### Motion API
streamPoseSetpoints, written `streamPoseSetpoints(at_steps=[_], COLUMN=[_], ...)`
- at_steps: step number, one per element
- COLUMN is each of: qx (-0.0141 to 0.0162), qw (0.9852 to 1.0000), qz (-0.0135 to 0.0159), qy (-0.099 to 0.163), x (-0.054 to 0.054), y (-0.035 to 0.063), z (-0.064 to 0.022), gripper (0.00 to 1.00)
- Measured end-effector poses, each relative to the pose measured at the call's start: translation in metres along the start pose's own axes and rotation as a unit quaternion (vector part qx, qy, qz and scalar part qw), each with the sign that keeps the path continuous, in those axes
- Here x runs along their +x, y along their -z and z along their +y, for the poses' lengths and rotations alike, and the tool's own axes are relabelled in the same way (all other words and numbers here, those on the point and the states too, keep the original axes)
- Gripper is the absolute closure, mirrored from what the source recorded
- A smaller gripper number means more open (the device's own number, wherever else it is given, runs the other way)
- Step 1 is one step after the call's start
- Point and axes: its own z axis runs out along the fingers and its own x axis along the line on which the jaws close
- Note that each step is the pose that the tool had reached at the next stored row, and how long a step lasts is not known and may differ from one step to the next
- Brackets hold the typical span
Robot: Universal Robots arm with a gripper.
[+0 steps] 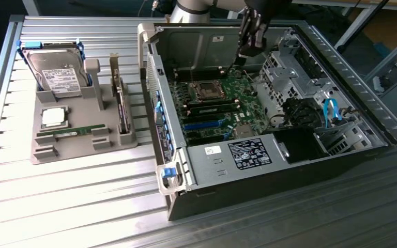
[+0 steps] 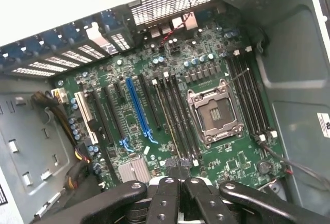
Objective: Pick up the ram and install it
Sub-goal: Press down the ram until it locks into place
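Note:
The ram [image 1: 71, 133], a thin green stick, lies flat on the grey holder [image 1: 81, 151] at the exterior view's left, outside the computer case [image 1: 268, 175]. My gripper [image 1: 247, 51] hangs inside the open case, above the far part of the motherboard [image 1: 219, 106], well away from the ram. In the wrist view the gripper [image 2: 180, 171] is shut, its black fingers pressed together with nothing seen between them. Beneath them lie the motherboard [image 2: 154, 59], its empty processor socket [image 2: 213, 113] and the long black memory slots [image 2: 178, 116] beside the socket.
On the grey holder also sit a silver hard drive [image 1: 55, 72], a square processor chip [image 1: 54, 117] and an upright card [image 1: 120, 103]. The case walls, power supply [image 1: 250, 155], drive cage [image 1: 288, 77] and blue cables [image 1: 331, 111] crowd the motherboard. Ribbed metal table [image 1: 67, 206] surrounds everything.

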Motion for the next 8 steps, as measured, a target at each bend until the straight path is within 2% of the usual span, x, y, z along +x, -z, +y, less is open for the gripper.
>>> streamPoseSetpoints(at_steps=[4, 8], qx=[0.0008, 0.0016], qw=[0.9996, 0.9983], qz=[0.0001, 0.0001], qy=[-0.029, -0.058], x=[0.0000, 0.0000], y=[0.0000, 0.0000], z=[0.0000, 0.0000], gripper=[0.90, 0.90])
